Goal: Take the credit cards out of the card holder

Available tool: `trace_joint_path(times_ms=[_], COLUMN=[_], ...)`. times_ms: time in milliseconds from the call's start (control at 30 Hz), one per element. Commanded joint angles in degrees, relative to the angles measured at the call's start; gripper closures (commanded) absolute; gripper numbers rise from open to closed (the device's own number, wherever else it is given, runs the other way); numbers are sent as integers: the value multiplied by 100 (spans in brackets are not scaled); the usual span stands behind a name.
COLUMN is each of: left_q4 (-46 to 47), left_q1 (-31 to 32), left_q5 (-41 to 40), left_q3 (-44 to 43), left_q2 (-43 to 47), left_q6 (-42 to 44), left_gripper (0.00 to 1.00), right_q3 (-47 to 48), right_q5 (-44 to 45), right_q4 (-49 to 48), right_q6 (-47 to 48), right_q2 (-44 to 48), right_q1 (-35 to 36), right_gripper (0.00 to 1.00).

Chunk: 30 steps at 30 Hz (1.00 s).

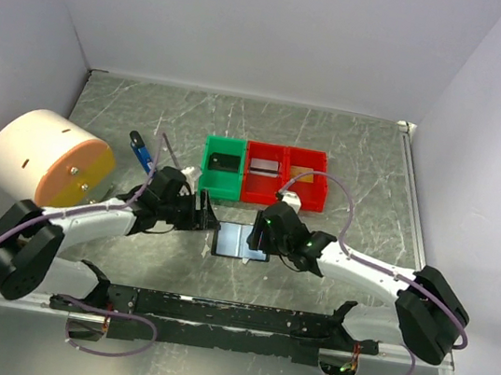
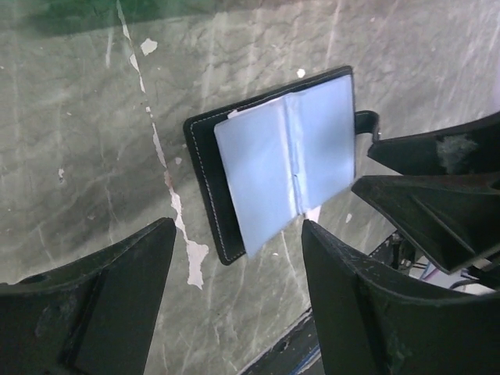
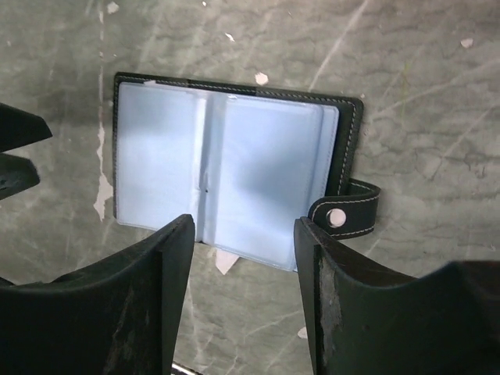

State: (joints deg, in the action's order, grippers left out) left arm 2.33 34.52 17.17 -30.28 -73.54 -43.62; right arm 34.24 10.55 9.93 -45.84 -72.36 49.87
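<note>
The black card holder lies open flat on the table between my two grippers, its pale blue sleeves facing up. It shows in the left wrist view and in the right wrist view, with its snap strap to the right. No card shows in the sleeves. A black card lies in the green bin and a silvery card in the middle red bin. My left gripper is open and empty at the holder's left edge. My right gripper is open and empty just above its right half.
The green bin and two red bins stand in a row behind the holder. A big white cylinder with an orange face sits at the left. A small blue and black stick lies near it.
</note>
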Motion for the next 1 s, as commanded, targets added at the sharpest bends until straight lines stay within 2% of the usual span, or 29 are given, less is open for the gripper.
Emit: trace_joint_path(times_ms=[0, 133, 333, 567, 733, 867, 967], left_q4=[88, -55, 153, 172, 508, 616, 793], left_q1=[152, 245, 272, 356, 450, 524, 534], left_q5=[79, 29, 112, 365, 557, 567, 655], left_q3=[-406, -599, -551, -624, -537, -557, -540], left_q2=[-541, -860, -752, -1058, -1079, -1374, -1509], left_q6=[367, 476, 438, 559, 442, 412, 353], left_gripper=[25, 32, 33, 36, 36, 45, 59], right_q3=[-82, -135, -150, -193, -301, -285, -107], right_q5=[93, 109, 227, 141, -165, -316, -183], right_q4=[53, -24, -55, -215, -510, -637, -342], right_q6=[-82, -145, -198, -314, -288, -293, -241], right_q2=[-65, -228, -512, -919, -920, -890, -772], right_q1=[14, 10, -5, -37, -40, -55, -56], right_gripper=[47, 47, 47, 48, 48, 49, 48])
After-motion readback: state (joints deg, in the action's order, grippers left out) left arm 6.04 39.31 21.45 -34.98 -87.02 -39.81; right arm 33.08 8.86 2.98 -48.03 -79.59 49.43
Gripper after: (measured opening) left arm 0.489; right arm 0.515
